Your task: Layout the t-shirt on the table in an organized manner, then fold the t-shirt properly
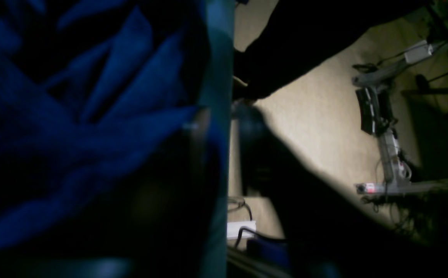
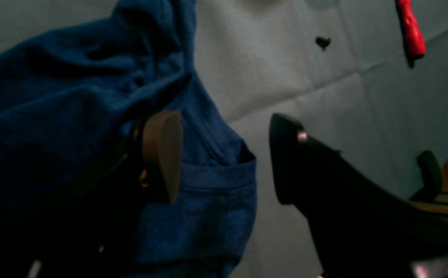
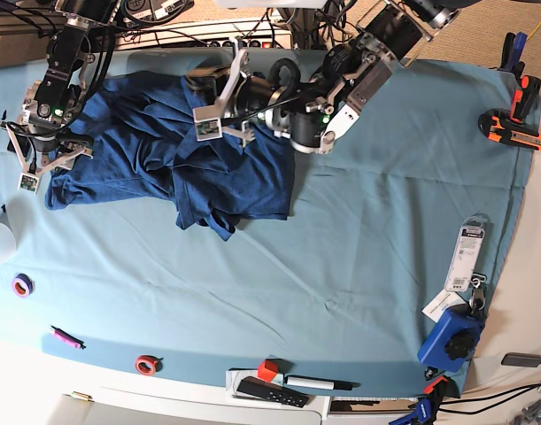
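Blue knit t-shirt (image 3: 177, 164) lies bunched on the teal surface (image 3: 359, 239). Right jaws (image 2: 225, 154) stand parted astride its hem corner; left jaws (image 3: 219, 97) sit over its upper edge, grip unclear.

Beige floor (image 1: 316, 116) surrounds the workspace. A white power strip (image 1: 241, 229) with a black cable lies on it. Black cables (image 3: 279, 13) run along the far edge. Lighting is bright.
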`<state>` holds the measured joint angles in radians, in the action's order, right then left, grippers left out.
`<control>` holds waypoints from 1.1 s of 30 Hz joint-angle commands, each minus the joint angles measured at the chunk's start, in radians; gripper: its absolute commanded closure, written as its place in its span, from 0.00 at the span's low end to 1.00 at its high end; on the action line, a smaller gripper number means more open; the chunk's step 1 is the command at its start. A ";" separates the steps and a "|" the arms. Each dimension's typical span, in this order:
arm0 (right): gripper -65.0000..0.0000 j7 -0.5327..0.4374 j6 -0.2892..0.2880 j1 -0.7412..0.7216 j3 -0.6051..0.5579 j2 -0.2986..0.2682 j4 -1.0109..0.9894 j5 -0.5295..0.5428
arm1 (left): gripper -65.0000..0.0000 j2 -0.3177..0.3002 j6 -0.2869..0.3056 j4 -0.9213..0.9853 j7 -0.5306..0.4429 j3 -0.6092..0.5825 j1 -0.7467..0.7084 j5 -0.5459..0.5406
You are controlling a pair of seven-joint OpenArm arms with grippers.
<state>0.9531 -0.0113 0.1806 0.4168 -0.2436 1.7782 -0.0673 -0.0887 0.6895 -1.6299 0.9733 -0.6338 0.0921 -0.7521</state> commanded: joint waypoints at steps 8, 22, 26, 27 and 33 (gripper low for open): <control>0.46 -0.018 0.005 -0.009 0.006 -0.014 0.013 -0.008 | 0.52 0.010 -0.022 -0.055 -0.021 0.044 0.056 -0.017; 0.46 -0.019 0.005 -0.009 0.006 -0.014 0.013 -0.007 | 0.61 0.005 -0.090 -0.103 -0.033 0.312 0.057 0.200; 0.46 -0.017 0.005 -0.009 0.006 -0.014 0.013 -0.007 | 0.61 0.005 -0.091 -0.086 -0.058 0.286 0.058 0.230; 0.46 -0.018 0.005 -0.009 0.006 -0.014 0.013 -0.008 | 0.61 0.006 -0.091 -0.077 -0.068 0.275 0.058 0.243; 0.46 -0.017 0.005 -0.009 0.006 -0.014 0.013 -0.007 | 0.60 0.005 -0.106 -0.003 -0.135 0.222 0.058 0.289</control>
<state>0.9531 -0.0116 0.1802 0.4168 -0.2432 1.7782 -0.0666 -0.0917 0.5808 -1.6165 0.8692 -0.4133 0.1303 -0.4480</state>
